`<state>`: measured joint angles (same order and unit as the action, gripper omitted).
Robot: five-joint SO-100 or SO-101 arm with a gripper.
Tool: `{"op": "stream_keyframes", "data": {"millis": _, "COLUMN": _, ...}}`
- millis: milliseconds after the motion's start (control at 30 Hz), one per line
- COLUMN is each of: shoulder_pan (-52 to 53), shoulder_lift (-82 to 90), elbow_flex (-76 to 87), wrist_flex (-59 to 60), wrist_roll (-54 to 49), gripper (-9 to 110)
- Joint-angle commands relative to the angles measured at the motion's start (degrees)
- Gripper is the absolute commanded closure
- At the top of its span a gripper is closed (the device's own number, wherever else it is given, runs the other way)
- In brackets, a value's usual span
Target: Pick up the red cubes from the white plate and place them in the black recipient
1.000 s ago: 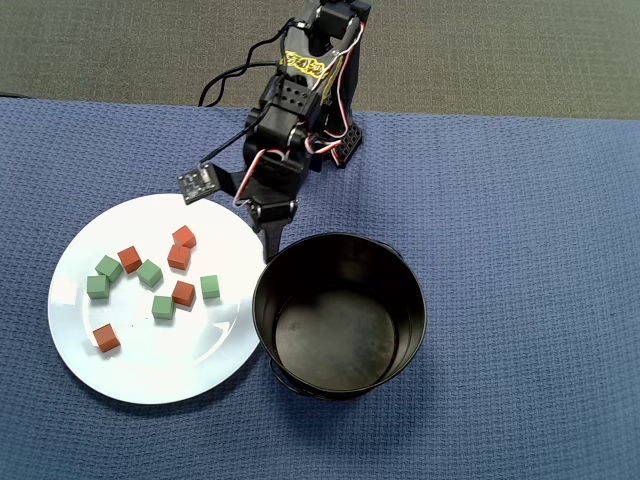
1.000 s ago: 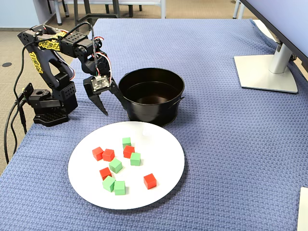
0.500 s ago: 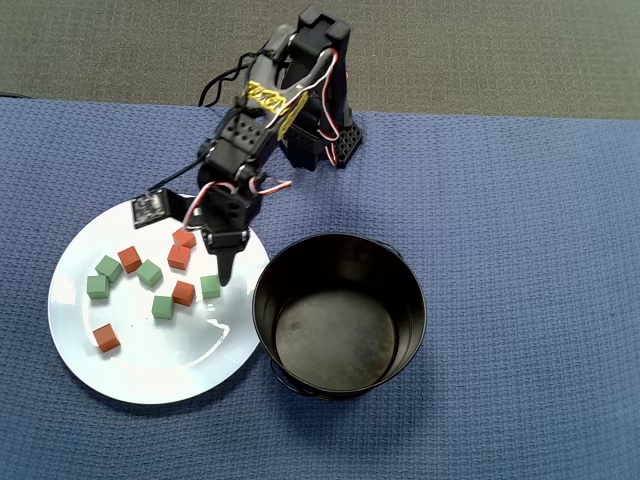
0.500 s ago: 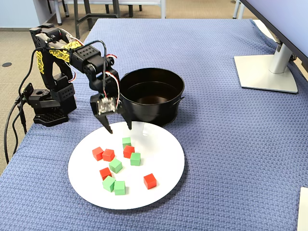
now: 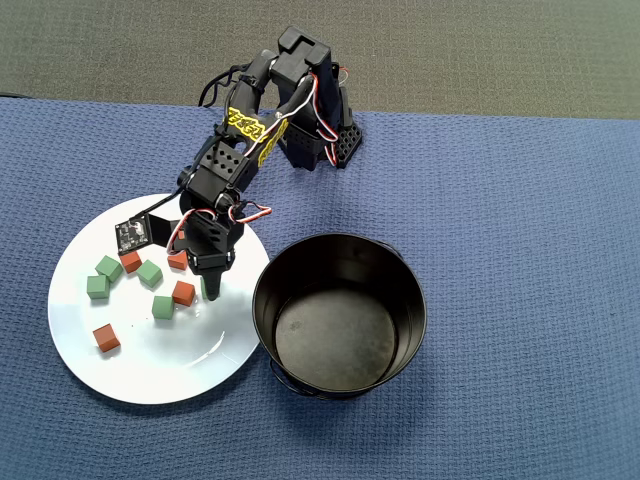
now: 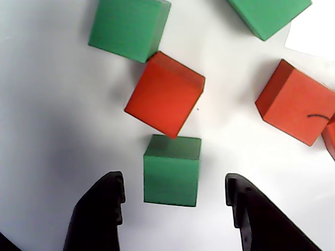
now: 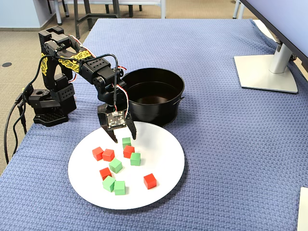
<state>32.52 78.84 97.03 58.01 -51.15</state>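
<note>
The white plate (image 5: 150, 365) (image 7: 161, 144) carries red cubes and green cubes. In the overhead view I see a red cube (image 5: 183, 293) just left of my gripper (image 5: 207, 290), and two more (image 5: 130, 262) (image 5: 106, 337) further left. My gripper (image 6: 175, 183) (image 7: 124, 138) is open, low over the plate. A green cube (image 6: 172, 170) lies between its fingertips, apart from both. A red cube (image 6: 165, 94) touches that green cube's far edge; another (image 6: 296, 102) sits to the right. The black recipient (image 5: 335, 345) (image 7: 154, 110) stands empty beside the plate.
Green cubes (image 5: 150, 273) (image 5: 97, 287) (image 5: 163, 307) lie mixed among the red ones. The arm's base (image 7: 48, 103) stands at the blue cloth's edge. A monitor stand (image 7: 267, 72) sits far right in the fixed view.
The arm swung from beside the black recipient out over the plate and lowered. The open gripper now straddles a green cube. No cube has moved.
</note>
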Motion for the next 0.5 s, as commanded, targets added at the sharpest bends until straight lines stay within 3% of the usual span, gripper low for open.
{"op": "stream_keyframes", "data": {"millis": 0, "shoulder_pan": 0.6, "shoulder_lift": 3.6, "elbow_flex": -1.3, "wrist_flex": -2.4, "wrist_roll": 1.1, "gripper": 85}}
{"op": "stream_keyframes", "data": {"millis": 467, "shoulder_pan": 3.0, "shoulder_lift": 10.8, "elbow_flex": -1.9, "wrist_flex": 4.9, "wrist_roll": 5.6, "gripper": 83}}
